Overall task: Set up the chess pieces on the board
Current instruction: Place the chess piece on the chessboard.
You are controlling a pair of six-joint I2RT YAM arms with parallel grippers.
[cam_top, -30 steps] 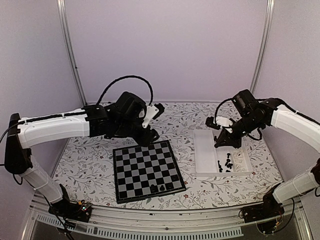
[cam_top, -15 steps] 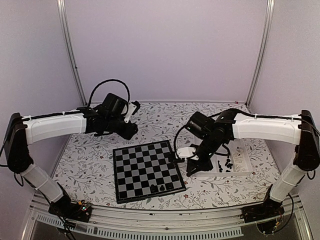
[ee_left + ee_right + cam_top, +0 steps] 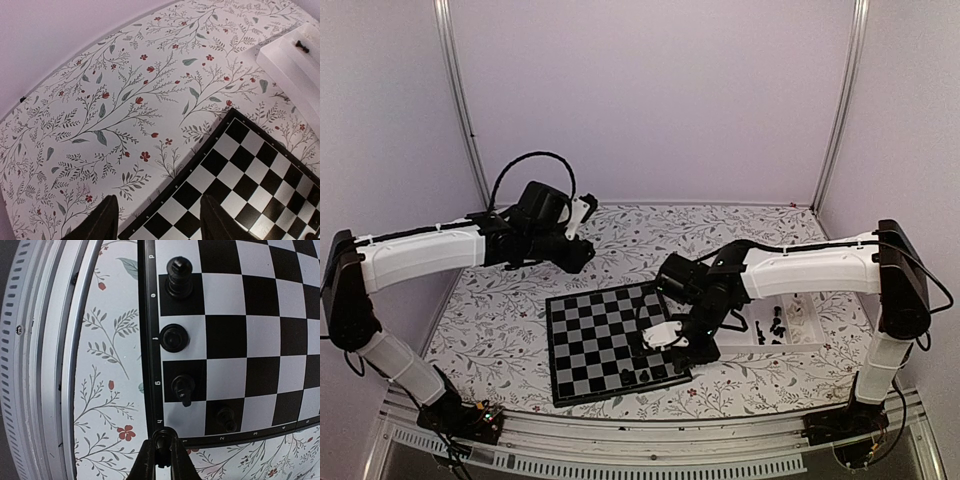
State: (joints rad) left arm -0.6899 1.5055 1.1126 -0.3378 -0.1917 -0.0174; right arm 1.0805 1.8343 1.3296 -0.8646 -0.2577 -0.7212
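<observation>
Right hand (image 3: 160, 454) is pinching a black chess piece (image 3: 160, 436), likely light and tippy, by its top; left hand (image 3: 159, 222) is gaping empty.

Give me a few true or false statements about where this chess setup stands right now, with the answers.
1. The right gripper is shut on a black chess piece. True.
2. The left gripper holds a piece. False: it is open and empty, above the floral cloth by a corner of the board.
3. Some black pieces stand along one edge of the board. True.
4. The white tray is empty. False: loose pieces, black and white, lie in it.
</observation>
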